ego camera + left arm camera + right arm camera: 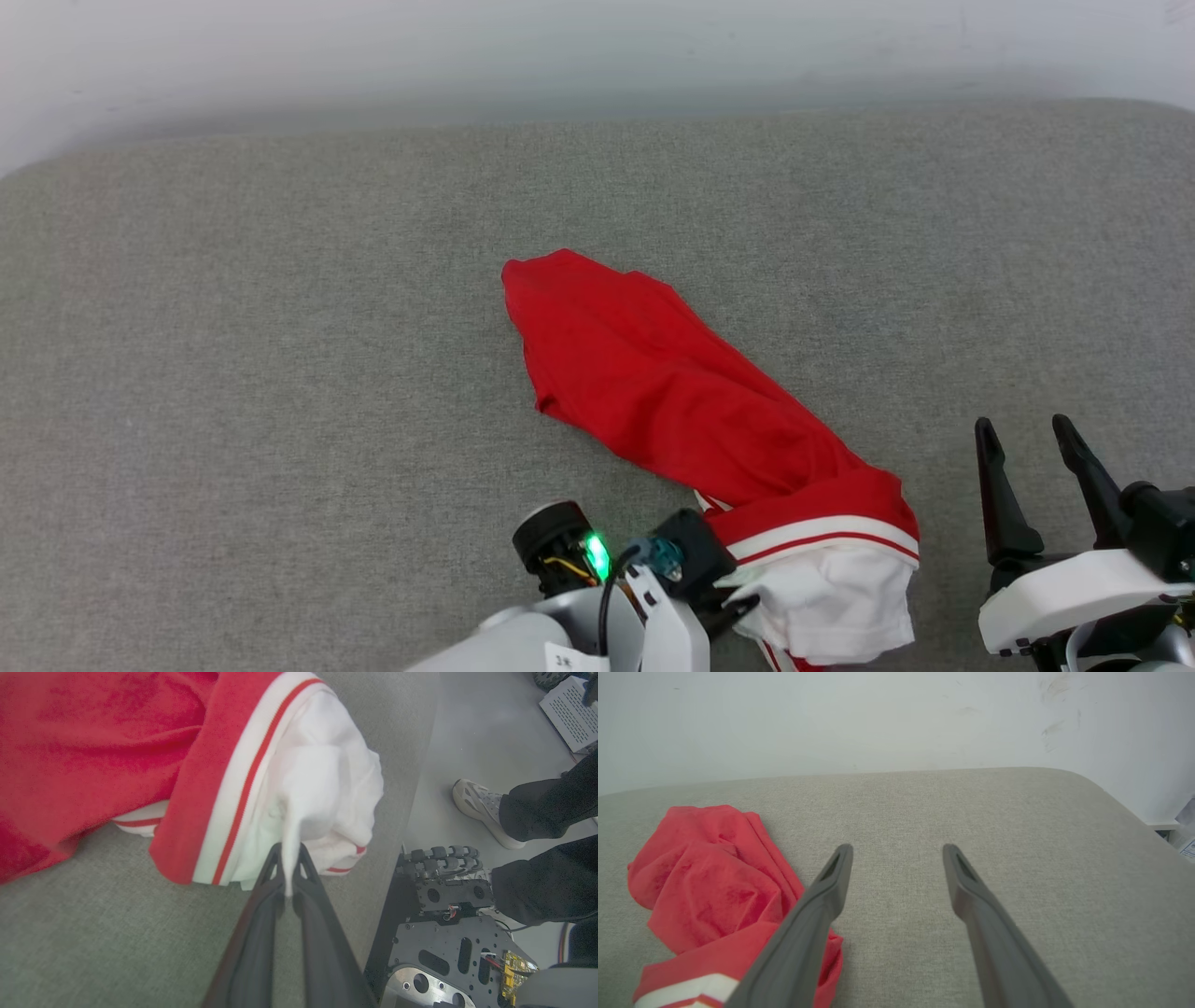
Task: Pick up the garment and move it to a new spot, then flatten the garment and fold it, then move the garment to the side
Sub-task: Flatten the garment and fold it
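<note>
The red garment point(653, 383) lies bunched in a long diagonal heap on the grey cushion, from the middle down toward the near edge. Its near end shows striped trim and a white panel point(831, 597). My left gripper point(289, 858) is shut on a pinch of that white fabric point(322, 793); the head view shows this gripper point(724, 607) at the bottom, beside the white end. My right gripper point(1027, 439) stands open at the lower right, apart from the cloth. Between its fingers point(896, 858) is bare cushion, with the garment point(710, 882) to its left. The lettering is hidden.
The grey padded surface point(280, 373) runs wide to the left and back, ending at a pale wall point(597, 47). Past its near edge, the left wrist view shows the robot's dark base point(444, 933), a person's legs and a white shoe point(481, 807) on the floor.
</note>
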Available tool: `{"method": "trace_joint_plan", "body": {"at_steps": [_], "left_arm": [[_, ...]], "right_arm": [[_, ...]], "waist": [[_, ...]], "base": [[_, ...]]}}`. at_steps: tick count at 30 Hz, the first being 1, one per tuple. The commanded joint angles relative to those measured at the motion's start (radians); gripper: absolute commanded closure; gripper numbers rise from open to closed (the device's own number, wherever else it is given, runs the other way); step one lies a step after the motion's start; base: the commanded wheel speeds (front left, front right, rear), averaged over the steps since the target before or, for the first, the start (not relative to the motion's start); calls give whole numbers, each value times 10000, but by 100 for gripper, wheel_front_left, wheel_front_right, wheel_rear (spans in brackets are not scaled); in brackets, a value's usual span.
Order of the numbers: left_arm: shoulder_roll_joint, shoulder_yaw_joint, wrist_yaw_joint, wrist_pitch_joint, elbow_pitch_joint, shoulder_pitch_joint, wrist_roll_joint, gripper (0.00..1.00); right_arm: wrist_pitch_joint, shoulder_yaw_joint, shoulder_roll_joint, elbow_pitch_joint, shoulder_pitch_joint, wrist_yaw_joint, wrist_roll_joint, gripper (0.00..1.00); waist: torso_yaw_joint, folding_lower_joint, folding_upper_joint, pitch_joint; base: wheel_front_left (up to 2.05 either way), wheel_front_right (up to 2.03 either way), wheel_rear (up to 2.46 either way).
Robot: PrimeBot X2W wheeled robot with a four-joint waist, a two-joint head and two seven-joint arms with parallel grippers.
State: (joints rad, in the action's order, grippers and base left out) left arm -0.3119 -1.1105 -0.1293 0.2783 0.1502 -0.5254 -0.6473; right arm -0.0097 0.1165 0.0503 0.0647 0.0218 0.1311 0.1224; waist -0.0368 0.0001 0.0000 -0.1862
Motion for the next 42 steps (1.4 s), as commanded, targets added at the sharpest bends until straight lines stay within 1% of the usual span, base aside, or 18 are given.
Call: {"method": "trace_joint_plan", "body": {"at_steps": [1, 3, 6, 10, 14, 21, 25, 28, 30, 31, 34, 35, 36, 37, 38, 39, 40, 42], "left_arm": [[-76, 76, -20, -200, 66, -145, -9, 100], [-106, 228, -11, -494, 83, -259, -10, 100], [-222, 595, 201, -920, -16, -377, 42, 100], [-701, 1315, 798, -1398, -284, -395, 15, 100], [-1483, 2176, 1500, -1699, -590, -74, -224, 100], [-3056, 3842, 2802, -2064, -947, 1037, -1166, 100], [-3538, 4702, 3401, -2235, -627, 2141, -2155, 100], [-3502, 5208, 3582, -2446, -101, 3021, -3010, 100], [-3379, 5337, 3541, -2582, 278, 3477, -3384, 100], [-3379, 5337, 3541, -2582, 278, 3477, -3384, 100], [-3066, 5352, 3206, -2899, 1007, 3882, -3698, 100], [-2961, 5356, 3117, -3010, 1173, 3890, -3747, 100], [-2961, 5356, 3117, -3010, 1173, 3890, -3747, 100], [-2776, 5372, 3003, -3245, 1412, 3836, -3736, 100], [-2705, 5395, 2993, -3375, 1495, 3774, -3698, 63], [-2637, 5410, 3005, -3523, 1571, 3732, -3636, 15], [-2614, 5425, 3031, -3702, 1619, 3677, -3547, 0], [-2534, 5489, 3075, -4102, 1693, 3615, -3414, 0]], "right_arm": [[-63, 24, -2, -30, -86, -7, 26, 0], [-77, 68, -2, -85, -65, -7, 52, 0], [-96, 137, -2, -141, -51, -7, 86, 0], [-120, 209, -2, -174, -44, -7, 128, 0], [-148, 269, -2, -203, -3, -7, 169, 0], [-128, 373, -2, -230, 65, -7, 192, 0], [-101, 356, -2, -251, -30, -5, 156, 0], [-85, 317, -2, -276, -75, -7, 164, 0], [-72, 328, -2, -287, -77, -5, 161, 0], [-72, 328, -2, -287, -77, -5, 161, 0], [4, 378, -2, -268, -39, -7, 93, 0], [23, 402, -2, -254, -26, -7, 80, 0], [23, 402, -2, -254, -26, -7, 80, 0], [87, 428, -2, -195, -14, -7, 31, 0], [122, 431, -2, -176, -7, -7, -4, 0], [165, 426, -2, -163, 9, -5, -25, 0], [183, 423, -2, -134, 32, -7, -42, 0], [268, 422, -2, -102, 112, -7, -100, 0]], "waist": [[6, -1, 0, 32], [44, -1, 0, 71], [152, -1, 0, 137], [333, -1, 0, 220], [494, -1, 0, 261], [773, -1, 0, 228], [840, -1, 0, 189], [833, -1, 0, 185], [833, -1, 0, 189], [833, -1, 0, 189], [847, -1, 0, 248], [866, -1, 0, 284], [866, -1, 0, 284], [892, -1, 0, 360], [902, -1, 0, 413], [906, -1, 0, 479], [910, -1, 0, 543], [913, -1, 0, 694]], "base": [[0, 0, 0], [0, 0, 0], [0, 0, 0], [0, 0, 0], [0, 0, 0], [0, 0, 0], [0, 0, 0], [0, 0, 0], [0, 0, 0], [0, 0, 0], [0, 0, 0], [0, 0, 0], [0, 0, 0], [0, 0, 0], [0, 0, 0], [0, 0, 0], [0, 0, 0], [0, 0, 0]]}}
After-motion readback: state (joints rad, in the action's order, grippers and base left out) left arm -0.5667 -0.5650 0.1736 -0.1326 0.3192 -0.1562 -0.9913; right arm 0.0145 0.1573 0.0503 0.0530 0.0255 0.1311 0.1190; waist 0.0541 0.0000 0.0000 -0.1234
